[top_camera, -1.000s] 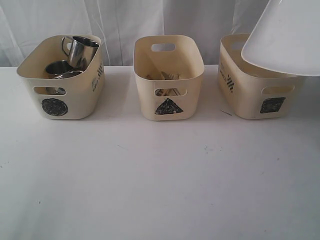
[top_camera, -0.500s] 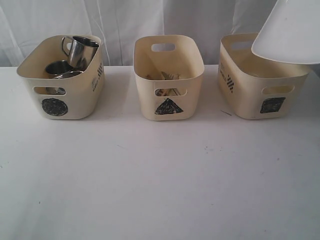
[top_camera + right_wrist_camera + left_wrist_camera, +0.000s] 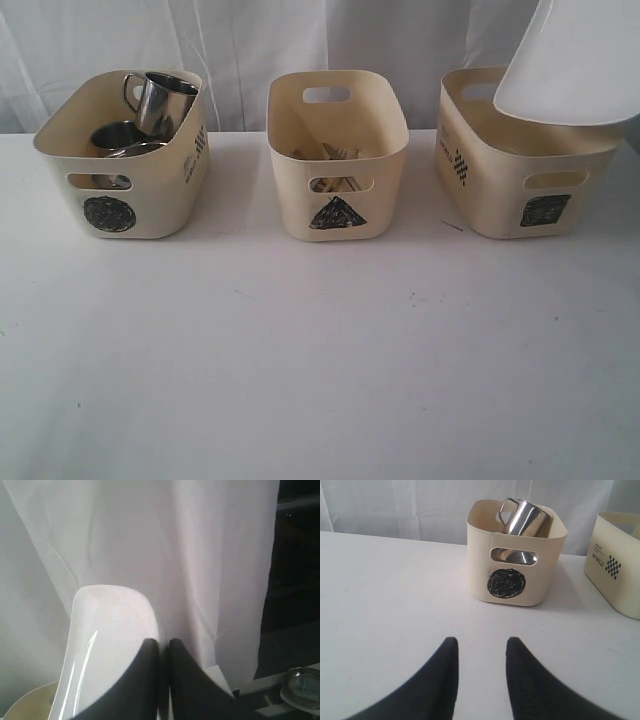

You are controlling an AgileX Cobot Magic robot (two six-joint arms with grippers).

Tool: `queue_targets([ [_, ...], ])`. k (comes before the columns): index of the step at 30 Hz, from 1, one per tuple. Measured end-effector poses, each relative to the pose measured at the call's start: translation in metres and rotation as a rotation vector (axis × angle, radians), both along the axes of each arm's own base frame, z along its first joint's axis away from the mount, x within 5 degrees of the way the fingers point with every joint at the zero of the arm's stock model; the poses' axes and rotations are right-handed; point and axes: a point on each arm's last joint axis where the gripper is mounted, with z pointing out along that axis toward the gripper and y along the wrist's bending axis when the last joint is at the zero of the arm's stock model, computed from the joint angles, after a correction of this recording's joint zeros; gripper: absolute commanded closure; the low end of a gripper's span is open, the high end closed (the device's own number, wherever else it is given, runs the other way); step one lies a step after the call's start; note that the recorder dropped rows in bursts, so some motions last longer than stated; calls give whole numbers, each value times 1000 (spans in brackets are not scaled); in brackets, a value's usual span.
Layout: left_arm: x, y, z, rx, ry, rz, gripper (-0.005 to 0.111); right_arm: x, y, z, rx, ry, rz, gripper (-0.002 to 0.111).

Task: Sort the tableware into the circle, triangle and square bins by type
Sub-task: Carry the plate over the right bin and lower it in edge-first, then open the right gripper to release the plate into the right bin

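The large white plate [image 3: 575, 62] hangs tilted above the square bin [image 3: 520, 170] at the right; my right gripper [image 3: 163, 644] is shut on its rim, with the plate [image 3: 107, 645] edge-on between the fingers. The circle bin [image 3: 122, 160] at the left holds several steel mugs. Wooden cutlery lies in the triangle bin [image 3: 337, 155] in the middle. My left gripper [image 3: 480, 645] stands open and empty over the table, in front of the circle bin [image 3: 512, 560] with the mugs [image 3: 522, 519] in it.
A white curtain [image 3: 250, 40] hangs behind the three bins. The white table [image 3: 320, 360] stretches bare in front of them. In the right wrist view a dark gap [image 3: 297, 555] shows beside the curtain.
The plate has tipped steeper and shifted slightly left over the square bin. The left gripper and the bins stay still.
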Motion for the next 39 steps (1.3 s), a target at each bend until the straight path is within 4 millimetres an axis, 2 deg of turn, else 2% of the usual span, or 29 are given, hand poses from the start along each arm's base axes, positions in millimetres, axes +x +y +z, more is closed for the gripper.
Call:
queue_targets([
  [6, 0, 0, 0, 0, 0, 0, 69, 17, 1, -15, 2, 12, 3, 108],
  [19, 0, 0, 0, 0, 0, 0, 69, 37, -5, -52, 25, 72, -8, 108],
  [32, 0, 0, 0, 0, 0, 0, 69, 53, 11, -61, 30, 84, 38, 108],
  [34, 0, 0, 0, 0, 0, 0, 69, 53, 12, -59, 28, 84, 48, 102],
  [37, 0, 0, 0, 0, 0, 0, 69, 54, 12, -59, 32, 84, 50, 81],
  [39, 0, 0, 0, 0, 0, 0, 69, 54, 12, -58, 34, 81, 50, 74],
])
